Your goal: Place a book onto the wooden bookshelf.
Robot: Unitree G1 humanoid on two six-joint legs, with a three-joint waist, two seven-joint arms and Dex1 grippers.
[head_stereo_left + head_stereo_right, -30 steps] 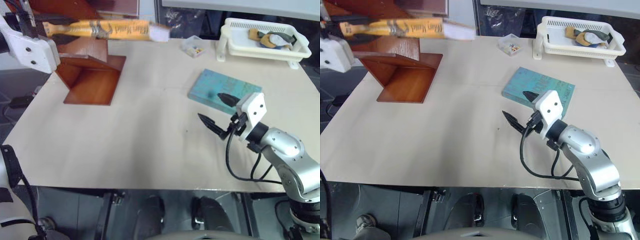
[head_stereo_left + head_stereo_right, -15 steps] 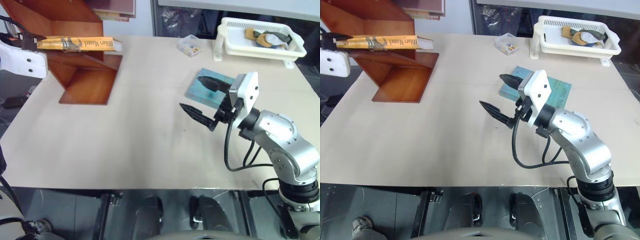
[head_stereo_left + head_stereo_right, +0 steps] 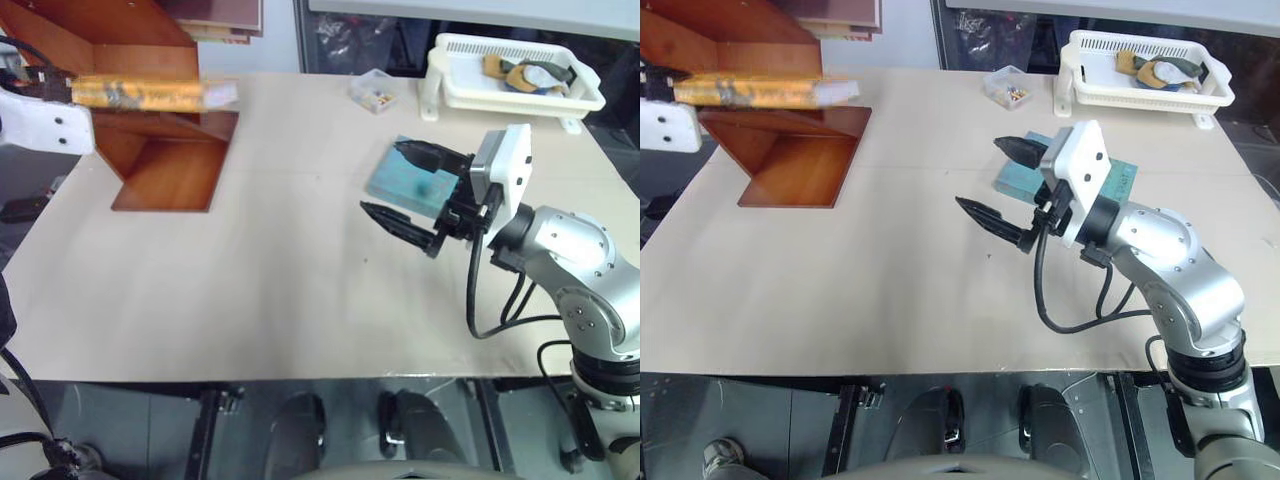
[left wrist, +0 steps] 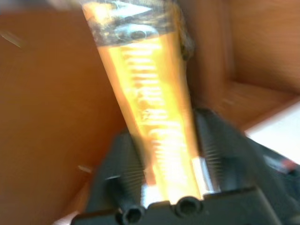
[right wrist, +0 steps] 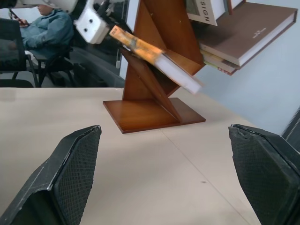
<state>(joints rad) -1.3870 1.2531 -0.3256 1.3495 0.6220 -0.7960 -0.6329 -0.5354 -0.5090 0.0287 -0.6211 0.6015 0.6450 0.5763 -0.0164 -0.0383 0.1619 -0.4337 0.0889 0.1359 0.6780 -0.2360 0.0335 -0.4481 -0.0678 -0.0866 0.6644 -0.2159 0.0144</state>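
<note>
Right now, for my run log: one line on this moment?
left gripper: book between fingers, at bookshelf | right gripper: open, empty

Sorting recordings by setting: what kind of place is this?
Probably an office or lab test bench: a plain table bearing a wooden bookshelf, and a seated person at the back.

The letters "SIGN" stand in dark capitals on the pale cover of a book [image 5: 205,11] at the top of the shelf [image 5: 159,56]; the start of that word is cut off by the frame edge. The brown book [image 5: 243,35] beside it bears a small line of print on its edge, too small to read; the lettering on the orange book [image 4: 150,103] is blurred beyond reading.
</note>
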